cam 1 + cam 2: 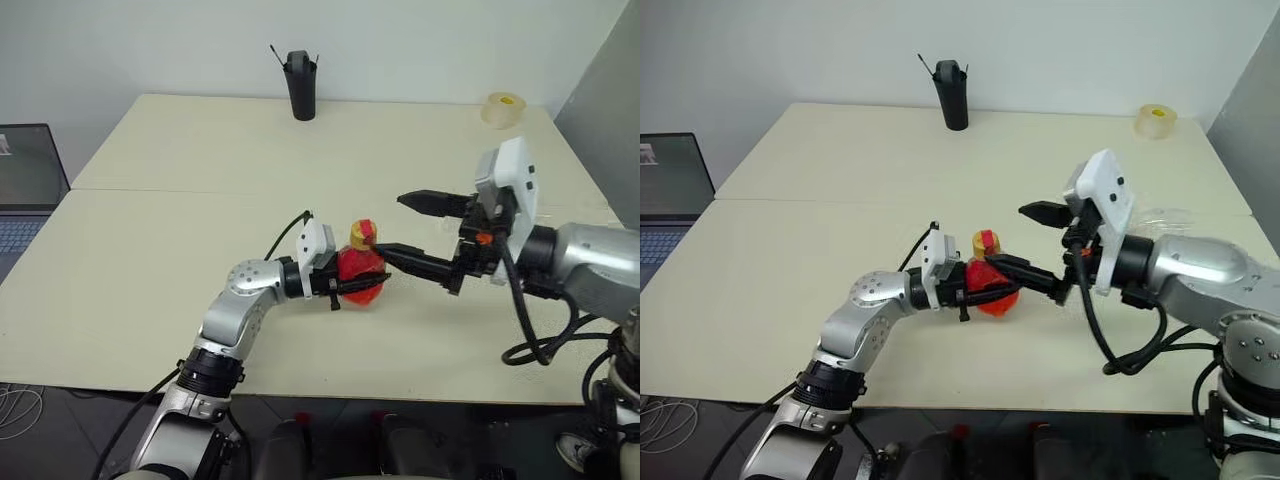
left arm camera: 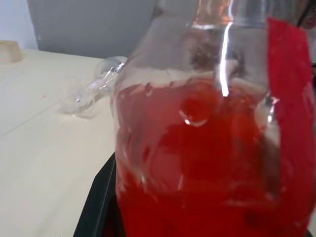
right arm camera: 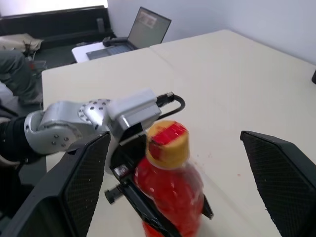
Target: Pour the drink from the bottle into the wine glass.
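Red drink [image 2: 197,163] fills the capped bottle [image 1: 361,268], clenched upright in the left hand [image 1: 340,277]; the right hand [image 1: 405,228] beside it gapes, released.

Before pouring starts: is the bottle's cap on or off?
On. The yellow-and-red cap sits on the neck of the upright bottle, which the left pincer grips.

1. The setting looked like an office or robot lab: bare white walls and two pale desks [image 1: 150,300] pushed together.
2. An open laptop [image 1: 25,190] sat at the left.
3. A black cup [image 1: 300,85] and tape roll [image 1: 503,108] stood at the far edge.
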{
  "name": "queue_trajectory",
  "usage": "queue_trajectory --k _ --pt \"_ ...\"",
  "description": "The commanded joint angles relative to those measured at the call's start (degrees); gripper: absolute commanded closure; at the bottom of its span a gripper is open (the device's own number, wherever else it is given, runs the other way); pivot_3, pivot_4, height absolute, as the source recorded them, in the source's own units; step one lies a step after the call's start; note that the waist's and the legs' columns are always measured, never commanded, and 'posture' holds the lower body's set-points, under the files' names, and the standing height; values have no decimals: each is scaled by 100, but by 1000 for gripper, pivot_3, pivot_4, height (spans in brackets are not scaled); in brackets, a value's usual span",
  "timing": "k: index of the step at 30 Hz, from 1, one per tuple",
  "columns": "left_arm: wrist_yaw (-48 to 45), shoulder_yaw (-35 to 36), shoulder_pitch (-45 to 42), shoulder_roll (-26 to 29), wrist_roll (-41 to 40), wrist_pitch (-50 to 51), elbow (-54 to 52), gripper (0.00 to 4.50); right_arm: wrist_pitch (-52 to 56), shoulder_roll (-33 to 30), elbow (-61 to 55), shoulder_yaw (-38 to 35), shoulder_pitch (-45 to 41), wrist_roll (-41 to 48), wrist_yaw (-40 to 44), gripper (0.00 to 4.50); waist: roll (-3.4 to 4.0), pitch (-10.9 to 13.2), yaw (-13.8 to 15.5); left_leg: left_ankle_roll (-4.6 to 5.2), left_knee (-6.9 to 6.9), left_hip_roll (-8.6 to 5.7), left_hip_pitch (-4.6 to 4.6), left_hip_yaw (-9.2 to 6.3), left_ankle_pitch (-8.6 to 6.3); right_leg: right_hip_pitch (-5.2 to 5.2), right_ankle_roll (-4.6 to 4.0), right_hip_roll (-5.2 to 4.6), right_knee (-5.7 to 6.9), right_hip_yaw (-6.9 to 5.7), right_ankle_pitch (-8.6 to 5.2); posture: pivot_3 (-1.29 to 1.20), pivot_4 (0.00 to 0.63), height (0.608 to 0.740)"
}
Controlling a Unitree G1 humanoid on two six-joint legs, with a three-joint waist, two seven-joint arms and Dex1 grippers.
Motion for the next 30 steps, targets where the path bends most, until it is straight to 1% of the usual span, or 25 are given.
queue_trajectory --k 1,5,8,11,17,24,27,29,30 --pt "73 49 -252 -126 76 -309 72 2902 32 230 -211 77 -47 500 -1453 0 0 0 -1 0 0 1 0 0 0 0 0 0 0 0 0 0 150 740" --pt "149 46 -394 -234 212 -423 336 2902 -179 395 -78 248 61 1133 -2845 0 0 0 -5 0 0 0 -3 0 0 -1 0 0 -2 -1 0 0 150 740" --pt "156 29 -462 -294 251 -461 469 2903 -263 370 21 522 39 1398 -3522 0 0 0 -8 0 0 0 -3 1 0 -1 0 0 -2 0 0 0 150 740" --pt "134 24 -516 -351 301 -549 598 2917 -471 477 38 877 -15 1625 -4090 0 0 0 -18 0 -1 1 -3 0 0 -2 0 2 -1 0 0 0 150 740" --pt "82 37 -598 -409 388 -671 760 2917 -810 590 174 1291 -54 1660 -4654 0 0 0 -18 0 -1 0 -4 0 0 -2 0 3 -2 0 0 0 150 740" --pt "100 64 -658 -393 440 -771 868 2917 -1054 535 327 1421 -112 1630 -4841 0 0 0 -17 0 -1 1 -4 -1 0 -2 0 4 -4 -1 0 0 150 740" --pt "123 70 -616 -373 441 -759 802 2917 -1097 567 391 1502 -163 1614 -4785 611 0 0 -18 1 -1 1 -4 -1 0 -2 0 4 -3 -2 0 0 150 740" --pt "127 81 -588 -349 434 -747 765 2917 -1112 586 427 1560 -189 1611 -4760 1254 0 0 -20 1 -2 2 -4 -1 0 -2 0 4 -3 -1 0 0 150 740" --pt "125 87 -577 -336 431 -745 755 2917 -1108 585 449 1594 -198 1609 -4745 1644 0 0 -19 1 -2 2 -4 -1 0 -3 0 5 -3 -1 0 0 150 740"
